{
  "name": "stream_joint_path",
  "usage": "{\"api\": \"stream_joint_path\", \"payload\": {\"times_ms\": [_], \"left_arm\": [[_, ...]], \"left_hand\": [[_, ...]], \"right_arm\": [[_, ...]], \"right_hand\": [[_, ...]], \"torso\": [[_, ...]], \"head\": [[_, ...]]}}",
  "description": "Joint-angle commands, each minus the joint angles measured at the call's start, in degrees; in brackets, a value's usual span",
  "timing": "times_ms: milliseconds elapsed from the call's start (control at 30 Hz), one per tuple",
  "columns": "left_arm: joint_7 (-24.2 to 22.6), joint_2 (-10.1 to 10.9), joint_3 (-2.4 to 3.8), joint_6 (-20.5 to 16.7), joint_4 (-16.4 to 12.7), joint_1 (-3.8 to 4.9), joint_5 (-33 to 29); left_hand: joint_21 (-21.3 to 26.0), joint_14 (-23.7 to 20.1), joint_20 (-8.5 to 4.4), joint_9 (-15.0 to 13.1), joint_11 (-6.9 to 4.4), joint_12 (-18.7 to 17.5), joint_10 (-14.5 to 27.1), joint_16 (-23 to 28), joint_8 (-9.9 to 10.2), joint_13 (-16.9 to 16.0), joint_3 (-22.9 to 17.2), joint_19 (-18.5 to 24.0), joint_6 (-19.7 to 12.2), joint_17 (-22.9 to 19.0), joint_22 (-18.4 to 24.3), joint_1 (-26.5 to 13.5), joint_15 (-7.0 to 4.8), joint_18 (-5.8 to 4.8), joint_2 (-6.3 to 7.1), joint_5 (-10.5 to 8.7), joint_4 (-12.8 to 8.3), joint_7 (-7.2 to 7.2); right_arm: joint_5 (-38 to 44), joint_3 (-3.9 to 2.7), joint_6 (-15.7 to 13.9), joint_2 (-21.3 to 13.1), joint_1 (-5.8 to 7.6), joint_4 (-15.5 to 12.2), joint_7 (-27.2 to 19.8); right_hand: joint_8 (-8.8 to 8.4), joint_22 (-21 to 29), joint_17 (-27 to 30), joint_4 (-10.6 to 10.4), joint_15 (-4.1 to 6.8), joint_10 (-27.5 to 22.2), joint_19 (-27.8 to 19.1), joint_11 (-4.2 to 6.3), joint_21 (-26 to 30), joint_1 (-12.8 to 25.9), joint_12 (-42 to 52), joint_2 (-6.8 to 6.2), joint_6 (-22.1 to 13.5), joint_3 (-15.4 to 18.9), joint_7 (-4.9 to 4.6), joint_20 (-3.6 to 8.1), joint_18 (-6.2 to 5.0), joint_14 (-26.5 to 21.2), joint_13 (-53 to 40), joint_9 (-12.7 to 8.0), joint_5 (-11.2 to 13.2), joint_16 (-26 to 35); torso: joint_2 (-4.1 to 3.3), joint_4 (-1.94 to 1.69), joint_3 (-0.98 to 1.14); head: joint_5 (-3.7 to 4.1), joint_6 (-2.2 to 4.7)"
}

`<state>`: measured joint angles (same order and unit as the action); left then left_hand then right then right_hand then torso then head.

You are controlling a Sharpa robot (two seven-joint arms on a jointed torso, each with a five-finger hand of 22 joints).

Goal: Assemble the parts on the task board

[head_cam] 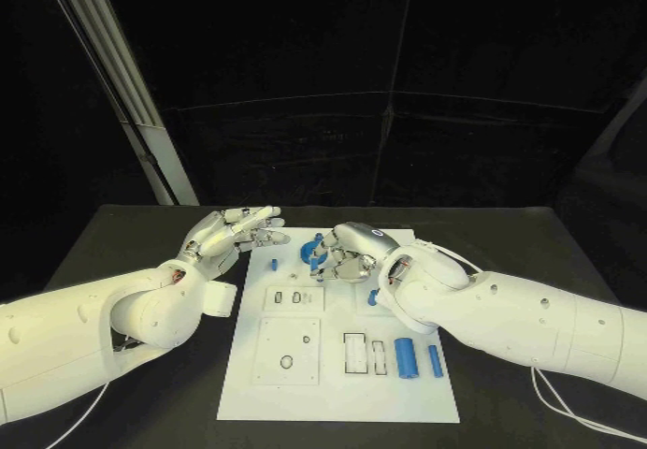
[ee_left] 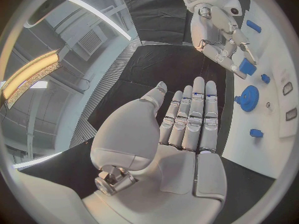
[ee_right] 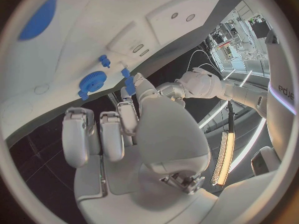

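left robot hand (head_cam: 229, 234) flat with straight fingers, right robot hand (head_cam: 348, 253) curled downward.

Gear (head_cam: 309, 251) on board (head_cam: 337, 398), between hands.

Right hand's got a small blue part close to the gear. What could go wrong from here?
The right hand pinches the small blue part at its fingertips, so the part might slip or tilt. It is close to the blue gear, which the hand could knock. The open left hand hovers by the task board edge and could nudge it.
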<state>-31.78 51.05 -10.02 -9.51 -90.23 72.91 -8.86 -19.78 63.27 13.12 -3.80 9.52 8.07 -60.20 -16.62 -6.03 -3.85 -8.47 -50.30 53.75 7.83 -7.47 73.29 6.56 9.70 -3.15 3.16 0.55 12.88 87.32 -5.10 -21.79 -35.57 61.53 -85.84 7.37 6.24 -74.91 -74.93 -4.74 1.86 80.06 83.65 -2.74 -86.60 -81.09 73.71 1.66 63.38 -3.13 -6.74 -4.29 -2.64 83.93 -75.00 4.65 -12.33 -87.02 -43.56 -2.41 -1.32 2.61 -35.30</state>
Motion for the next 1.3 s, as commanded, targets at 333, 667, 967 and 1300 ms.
{"api": "stream_joint_path", "payload": {"times_ms": [333, 667, 967, 1300], "left_arm": [[-0.55, -0.38, 0.04, 0.58, 0.14, 0.21, 0.01], [-0.50, -0.45, 0.04, 0.71, 0.25, 0.21, 0.01], [-0.43, -0.48, 0.04, 0.83, 0.29, 0.22, 0.01], [-0.36, -0.48, 0.04, 0.92, 0.33, 0.22, 0.01]], "left_hand": [[0.38, 0.50, -0.06, 0.05, 0.01, -0.27, -0.19, 0.36, 0.38, 0.06, -0.10, -0.37, 0.32, 0.08, 0.10, 0.17, -0.06, 0.82, -0.25, 0.14, -0.33, 0.24], [0.39, 0.51, -0.06, 0.05, 0.01, -0.30, -0.22, 0.40, 0.39, 0.06, -0.14, -0.37, 0.34, 0.10, 0.11, 0.19, -0.06, 0.82, -0.26, 0.14, -0.36, 0.24], [0.39, 0.51, -0.06, 0.05, 0.01, -0.30, -0.22, 0.41, 0.39, 0.06, -0.15, -0.37, 0.34, 0.10, 0.12, 0.19, -0.07, 0.83, -0.26, 0.14, -0.37, 0.24], [0.40, 0.53, -0.06, 0.05, 0.01, -0.33, -0.24, 0.44, 0.41, 0.06, -0.17, -0.38, 0.35, 0.11, 0.13, 0.19, -0.07, 0.83, -0.28, 0.14, -0.39, 0.24]], "right_arm": [[8.16, 2.15, 3.31, 2.79, -0.17, 1.14, 3.53], [8.61, 2.34, 6.08, 2.98, -0.28, 1.06, 3.89], [8.82, 2.37, 7.42, 3.09, -0.51, 1.12, 4.14], [8.90, 2.37, 8.06, 3.23, -0.57, 1.09, 4.13]], "right_hand": [[-0.01, -6.84, -8.86, -0.51, 0.53, 1.66, 0.40, 1.39, -0.20, 0.08, -0.21, 0.55, 0.80, -0.09, 0.66, 0.09, 0.71, 4.76, 0.08, 0.01, -0.30, 0.07], [-0.16, -6.75, -8.83, -0.84, 0.51, 1.58, 0.33, 1.35, -0.17, 0.78, -0.34, 0.10, 0.80, -0.11, 0.61, 0.11, 0.69, 4.75, 0.12, -0.02, 0.13, 0.09], [-0.18, -6.75, -8.81, -0.91, 0.51, 1.58, 0.33, 1.34, -0.17, 0.90, -0.35, 0.06, 0.81, -0.13, 0.61, 0.11, 0.69, 4.74, 0.11, -0.03, 0.23, 0.10], [-0.66, -6.41, -8.43, -1.14, 0.42, 1.29, 0.06, 1.20, -0.02, 1.48, -0.82, -0.60, 0.27, -0.16, 0.39, 0.07, 0.61, 4.65, 0.45, -0.18, 0.45, 0.31]], "torso": [[-0.08, 0.12, 0.09], [-0.02, 0.26, 0.13], [-0.01, 0.15, 0.10], [-0.04, 0.18, 0.09]], "head": [[-1.16, -1.13], [-1.28, -1.66], [-1.38, -1.93], [-1.47, -2.02]]}}
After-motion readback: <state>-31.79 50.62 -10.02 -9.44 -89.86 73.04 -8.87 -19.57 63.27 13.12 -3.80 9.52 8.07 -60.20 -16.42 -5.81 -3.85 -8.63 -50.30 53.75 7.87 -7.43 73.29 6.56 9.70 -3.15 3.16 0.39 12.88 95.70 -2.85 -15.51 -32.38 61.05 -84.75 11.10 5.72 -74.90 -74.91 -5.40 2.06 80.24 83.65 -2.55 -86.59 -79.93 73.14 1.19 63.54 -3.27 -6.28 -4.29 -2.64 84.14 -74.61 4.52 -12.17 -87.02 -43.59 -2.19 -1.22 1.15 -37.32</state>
